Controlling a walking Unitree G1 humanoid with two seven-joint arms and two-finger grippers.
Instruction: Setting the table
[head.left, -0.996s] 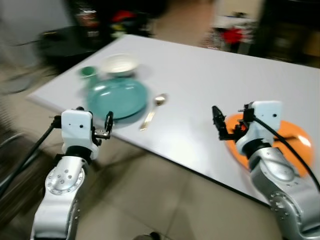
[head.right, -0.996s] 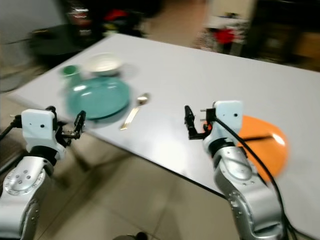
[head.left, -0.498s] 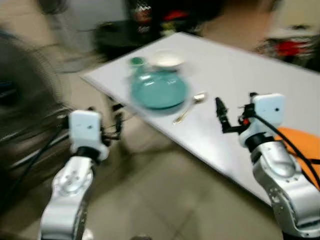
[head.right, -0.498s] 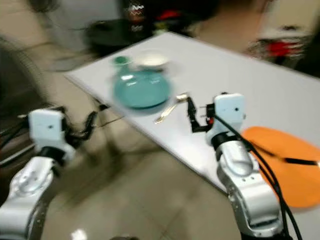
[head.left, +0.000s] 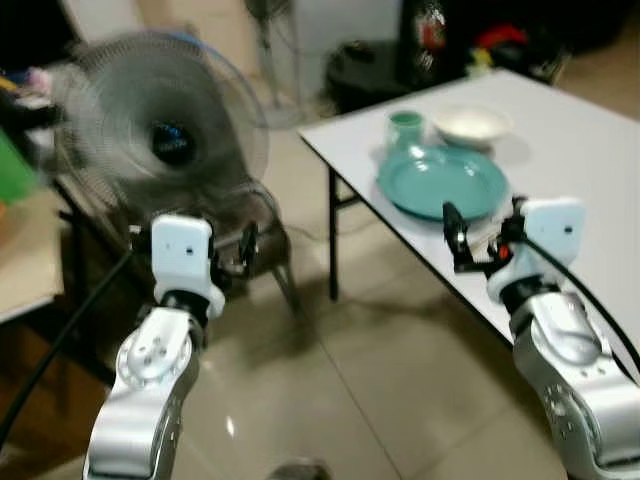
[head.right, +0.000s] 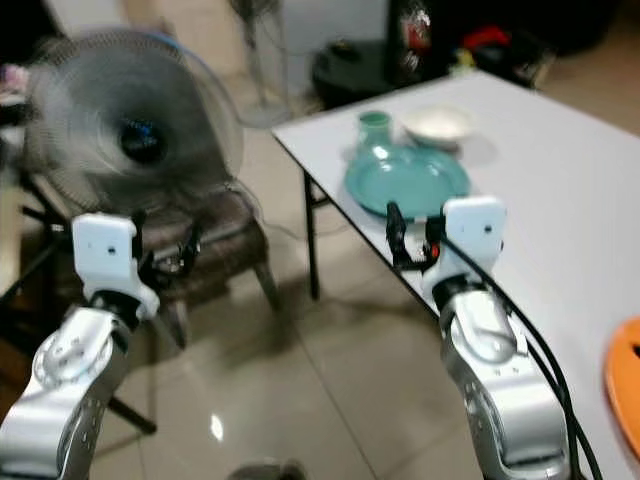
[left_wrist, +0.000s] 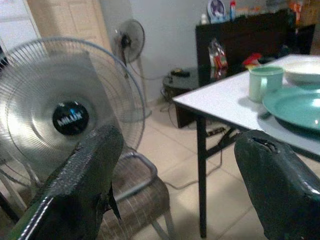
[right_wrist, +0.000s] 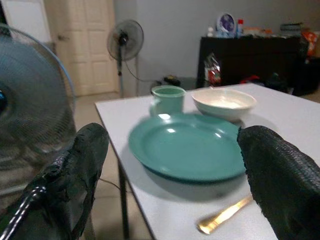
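On the white table (head.left: 570, 140) lies a teal plate (head.left: 442, 181) near the corner, with a green cup (head.left: 405, 128) and a white bowl (head.left: 470, 124) just behind it. A gold spoon (right_wrist: 223, 216) rests beside the plate. An orange plate (head.right: 625, 385) peeks in at the table's near right edge. My right gripper (head.left: 482, 215) hovers open and empty at the table's front edge, facing the teal plate (right_wrist: 187, 147). My left gripper (head.left: 190, 238) is open and empty, held over the floor to the left of the table, facing the fan.
A large standing fan (head.left: 160, 130) and a chair seat (head.right: 205, 235) are close in front of my left arm. A second fan (left_wrist: 128, 37), a dark cabinet (left_wrist: 240, 35) and clutter stand beyond the table. Tiled floor (head.left: 360, 370) lies between me and the table leg (head.left: 332, 240).
The camera has swung to the left: the table now sits at the right, the orange plate is nearly out of sight, and the fan and chair have come into view. Both grippers stay open.
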